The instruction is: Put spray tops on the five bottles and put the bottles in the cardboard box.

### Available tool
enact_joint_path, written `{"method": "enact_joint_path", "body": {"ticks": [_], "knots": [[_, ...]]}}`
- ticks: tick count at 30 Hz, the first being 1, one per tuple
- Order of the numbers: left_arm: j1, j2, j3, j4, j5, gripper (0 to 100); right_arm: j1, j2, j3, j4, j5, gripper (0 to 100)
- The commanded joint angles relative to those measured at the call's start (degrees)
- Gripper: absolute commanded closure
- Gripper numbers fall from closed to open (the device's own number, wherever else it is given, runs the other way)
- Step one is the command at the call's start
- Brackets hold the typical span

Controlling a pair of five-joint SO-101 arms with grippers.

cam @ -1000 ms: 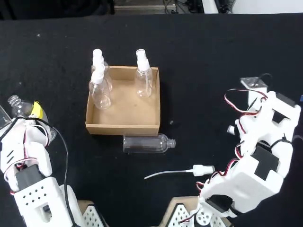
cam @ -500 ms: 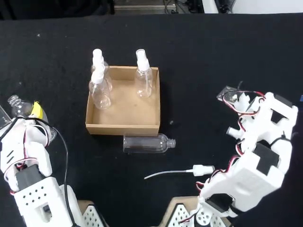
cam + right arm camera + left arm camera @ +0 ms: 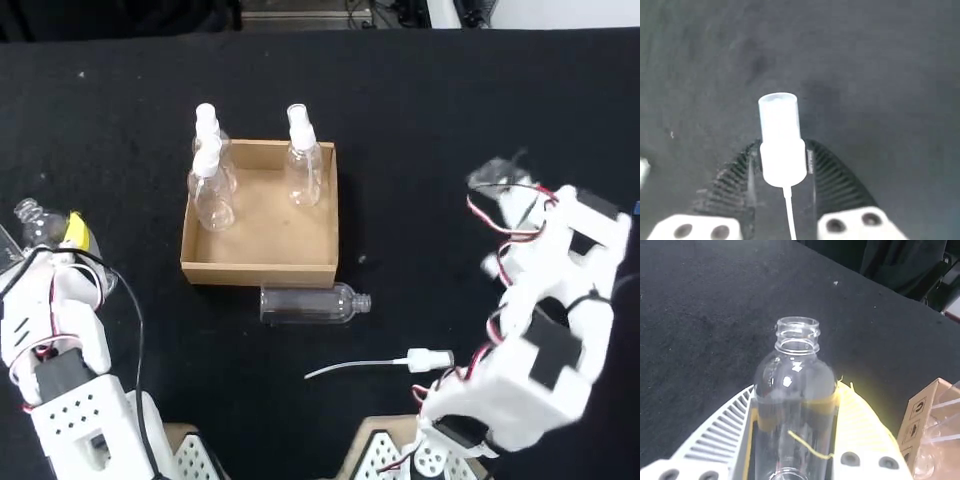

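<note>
My left gripper is shut on a clear uncapped bottle, neck pointing away from the wrist; from above, that bottle sits at the table's left edge. At the right, my right gripper is shut on a white spray top and hangs over the black table. The cardboard box holds capped bottles: two at its back left and one at its back right. Another uncapped bottle lies on its side in front of the box. A loose spray top lies nearby with its tube pointing left.
The table is covered in black cloth. Both arm bases stand at the near edge. Open cloth lies between the box and the right arm.
The right arm has turned its gripper with the spray top a little and is blurred now. The left arm and the bottles on the table have kept still.
</note>
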Motion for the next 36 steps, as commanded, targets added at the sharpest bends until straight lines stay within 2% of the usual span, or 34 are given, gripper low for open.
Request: {"method": "enact_joint_path", "body": {"ticks": [1,5,9,15,19,23,27,36], "knots": [[0.84,-1.32,3.21,-9.67,0.35,97,-3.69,-13.85,-1.63,0.18,-19.69,98.8],[0.84,-1.41,9.36,-22.24,0.00,97,-9.41,-26.24,-2.42,4.22,-31.82,98.7],[0.84,-1.41,11.91,-27.60,0.00,97,-17.49,-37.05,-5.23,10.29,-39.65,98.7],[0.75,-1.49,11.74,-27.78,0.00,97,-31.56,-49.27,-13.23,12.84,-51.52,98.7],[0.66,-6.51,12.44,-27.16,0.00,97,-41.05,-53.58,-20.26,12.84,-56.70,98.7],[0.84,-17.85,14.02,-20.22,0.18,97,-48.70,-54.29,-25.71,12.57,-59.43,98.7],[0.84,-27.43,15.78,-14.07,0.26,97,-55.65,-54.37,-25.98,6.33,-61.71,98.7],[0.84,-26.29,16.31,-17.32,0.18,97,-71.56,-54.20,-24.92,-12.66,-67.16,98.7]]}}
